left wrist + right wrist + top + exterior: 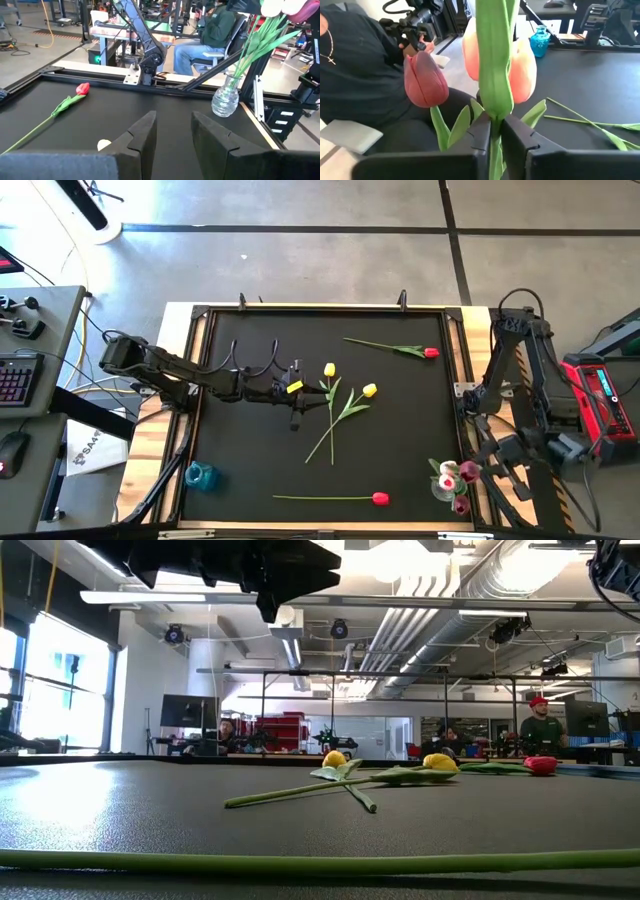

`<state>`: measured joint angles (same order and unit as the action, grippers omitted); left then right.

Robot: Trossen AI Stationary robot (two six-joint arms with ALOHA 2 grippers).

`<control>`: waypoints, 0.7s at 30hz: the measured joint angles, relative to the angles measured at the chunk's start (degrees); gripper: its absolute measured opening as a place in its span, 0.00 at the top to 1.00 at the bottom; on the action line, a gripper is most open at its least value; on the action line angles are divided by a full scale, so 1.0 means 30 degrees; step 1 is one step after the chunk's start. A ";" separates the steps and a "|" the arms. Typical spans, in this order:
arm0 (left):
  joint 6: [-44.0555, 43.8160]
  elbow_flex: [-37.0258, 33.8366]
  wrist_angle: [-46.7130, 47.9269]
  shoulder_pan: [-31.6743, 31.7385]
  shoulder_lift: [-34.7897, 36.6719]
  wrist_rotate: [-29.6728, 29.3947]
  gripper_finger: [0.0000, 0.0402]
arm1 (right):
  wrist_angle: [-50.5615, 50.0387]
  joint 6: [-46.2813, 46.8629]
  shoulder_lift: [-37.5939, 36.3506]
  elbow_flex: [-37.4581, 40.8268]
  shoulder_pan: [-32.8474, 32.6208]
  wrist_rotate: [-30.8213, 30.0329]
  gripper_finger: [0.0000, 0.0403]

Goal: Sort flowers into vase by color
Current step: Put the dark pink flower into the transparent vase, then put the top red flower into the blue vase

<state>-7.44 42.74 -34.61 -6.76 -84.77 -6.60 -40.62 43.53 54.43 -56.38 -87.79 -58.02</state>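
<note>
— Four tulips lie loose on the black tabletop (250, 480). Which sits at the near edge?
— A red one (379, 498), stem running along that edge. Two yellow ones (329, 369) (369, 390) cross stems mid-tabletop; another red (431, 353) lies by the far right corner.
— And the pincers?
— The right pincer (495, 137) is clenched on a green stem (493, 55) over the clear vase (443, 488) at the near right corner, pink and dark red heads crowding around it. The left pincer (295, 415), fingers apart and grasping nothing, hovers mid-tabletop just beside the yellow pair.
— Anything else?
— A teal vase (199, 475) stands at the near left corner.
</note>
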 joint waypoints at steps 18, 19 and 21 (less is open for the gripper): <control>-0.0156 0.0000 0.0526 0.0000 0.0000 -0.0005 0.73 | 0.0502 -0.1968 -0.0366 -0.1595 -0.0076 0.0319 0.62; -0.0293 0.0000 0.0723 0.0000 0.0000 -0.0005 0.73 | 0.0506 -0.2458 -0.0439 -0.1866 -0.0170 0.0173 0.62; -0.0812 0.0000 0.1147 0.0079 0.0000 0.0000 0.74 | 0.0650 -0.3457 -0.0661 -0.2531 -0.0359 -0.0778 0.64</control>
<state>-9.87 42.74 -31.17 -6.53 -84.77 -6.60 -38.67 33.16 52.45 -63.97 -88.87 -60.36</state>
